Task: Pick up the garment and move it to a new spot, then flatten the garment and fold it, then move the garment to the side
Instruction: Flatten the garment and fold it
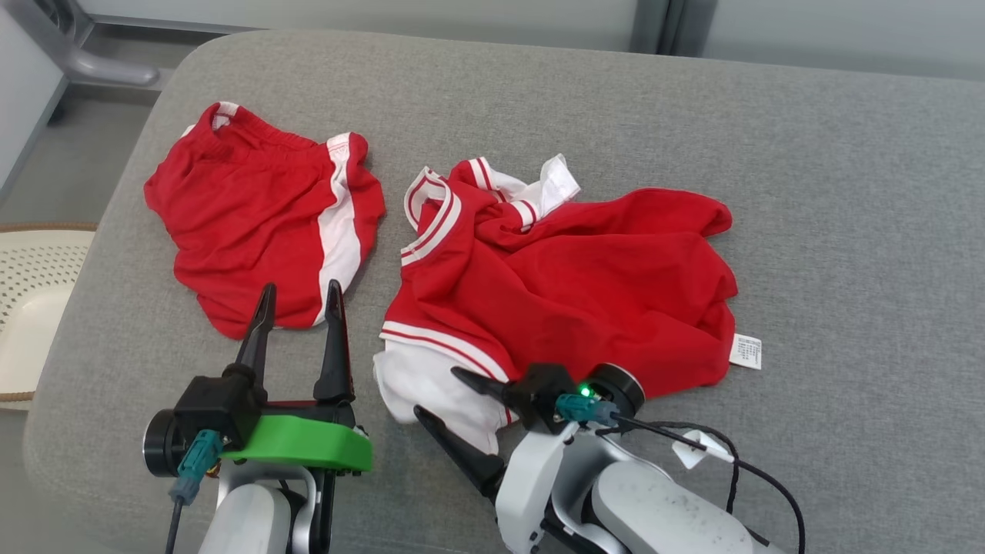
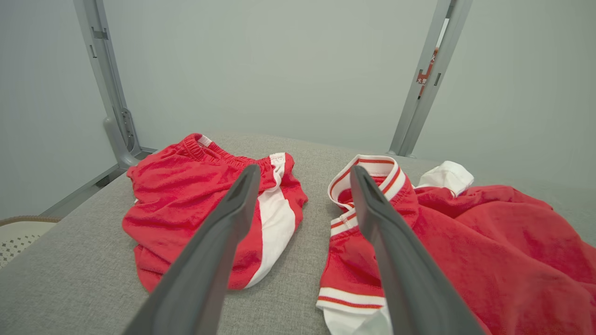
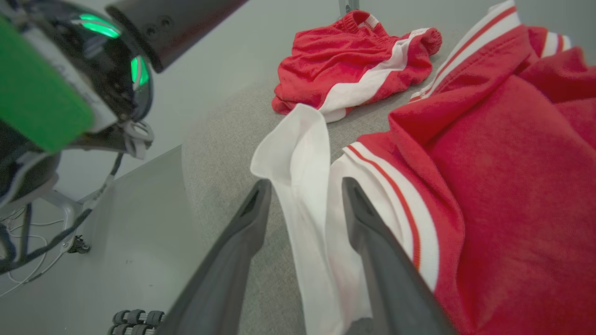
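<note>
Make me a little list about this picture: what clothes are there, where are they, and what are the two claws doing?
surface: grey cushion
shorts: red shorts with a white stripe, lying on the left
shirt: red shirt with white striped trim, crumpled, right of the shorts and not touching them
label: white label sticking out at the shirt's right edge
left claw: left claw open, holding nothing, at the shorts' near edge
right claw: right claw open, with the shirt's white edge lying between its fingers

I note red shorts (image 1: pixel 254 223) lying at ten o'clock on the grey fabric bench (image 1: pixel 808 192); a cream perforated container (image 1: pixel 31 308) sits beyond its nine o'clock edge.
</note>
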